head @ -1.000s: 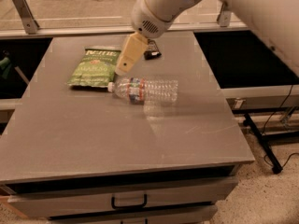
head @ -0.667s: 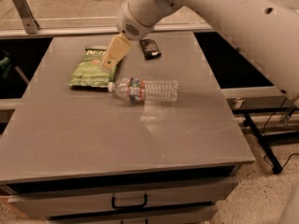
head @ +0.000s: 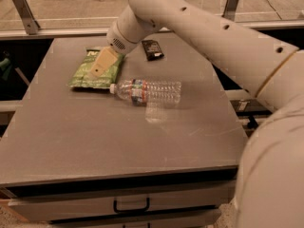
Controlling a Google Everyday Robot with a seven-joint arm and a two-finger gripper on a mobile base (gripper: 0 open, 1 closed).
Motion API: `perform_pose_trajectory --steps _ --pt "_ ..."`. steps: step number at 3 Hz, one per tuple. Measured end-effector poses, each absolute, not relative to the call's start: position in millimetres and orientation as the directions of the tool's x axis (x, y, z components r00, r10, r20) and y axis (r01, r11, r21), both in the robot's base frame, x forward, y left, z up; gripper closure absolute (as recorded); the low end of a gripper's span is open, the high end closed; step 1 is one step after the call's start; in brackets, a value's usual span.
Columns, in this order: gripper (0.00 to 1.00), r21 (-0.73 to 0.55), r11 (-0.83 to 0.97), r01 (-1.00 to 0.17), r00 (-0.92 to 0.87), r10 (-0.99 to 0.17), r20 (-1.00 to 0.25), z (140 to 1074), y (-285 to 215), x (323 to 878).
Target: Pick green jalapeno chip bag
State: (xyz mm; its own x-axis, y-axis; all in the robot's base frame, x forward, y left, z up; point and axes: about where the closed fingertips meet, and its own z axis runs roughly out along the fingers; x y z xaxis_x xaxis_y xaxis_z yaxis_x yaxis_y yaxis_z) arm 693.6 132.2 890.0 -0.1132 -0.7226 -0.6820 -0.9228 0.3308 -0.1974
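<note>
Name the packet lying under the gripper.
The green jalapeno chip bag, back left: the gripper hovers over it. The small black packet lies apart, to its right.

gripper (head: 101,63) over chip bag (head: 84,78), bottle (head: 153,91) right

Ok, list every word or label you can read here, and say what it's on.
Nothing legible.
Chip bag: white lettering on the dark top band, blurred and partly hidden by the pincer in front of it; unreadable.
Bottle: coloured label, too blurred to read.
Black packet: print too small to read.
</note>
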Motion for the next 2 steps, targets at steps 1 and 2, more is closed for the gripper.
perform_pose_trajectory --steps 1,2 --pt "0.0 -0.133 0.342 -0.93 -0.16 -0.704 -0.692 872 154 699" --pt "0.17 -0.082 0.335 -0.939 -0.189 -0.698 -0.69 858 172 700"
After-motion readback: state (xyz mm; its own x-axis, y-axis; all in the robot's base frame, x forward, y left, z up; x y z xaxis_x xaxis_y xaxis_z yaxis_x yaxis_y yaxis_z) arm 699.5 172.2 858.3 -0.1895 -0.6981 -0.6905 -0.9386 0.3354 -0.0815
